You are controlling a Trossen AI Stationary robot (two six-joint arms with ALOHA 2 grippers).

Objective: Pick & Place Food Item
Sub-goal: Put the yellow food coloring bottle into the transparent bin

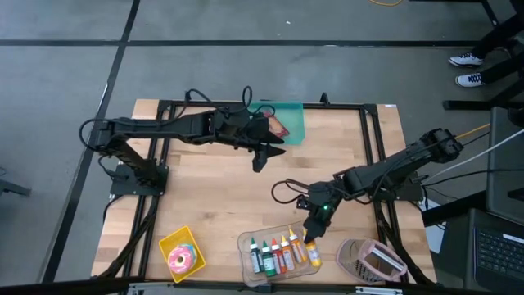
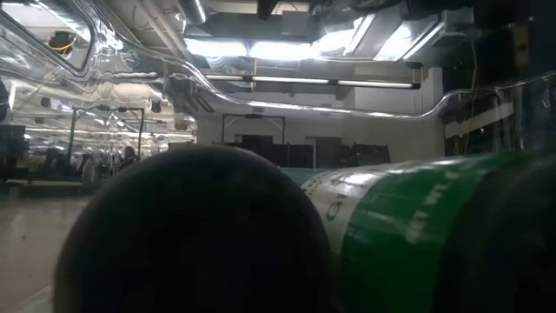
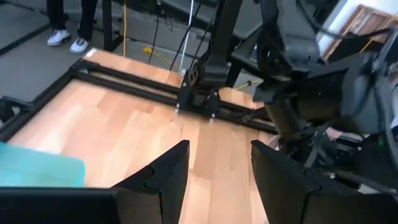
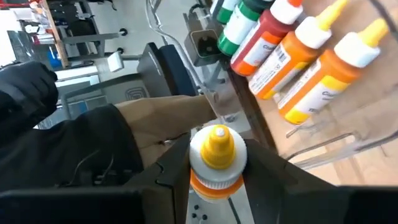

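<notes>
Your right gripper (image 4: 214, 163) is clamped on a yellow-capped squeeze bottle (image 4: 216, 158), smooth plastic, its long axis running straight out between the 2 fingers. It hangs right at the edge of the clear bottle tray (image 1: 243, 243), so the rack of glossy sauce bottles (image 4: 298, 56) lies just ahead. Your left gripper (image 1: 260, 153) waits spread and empty near the teal tray (image 1: 293, 123).

Yellow-capped bottle (image 4: 217, 163); teal tray (image 1: 288, 121)
</notes>
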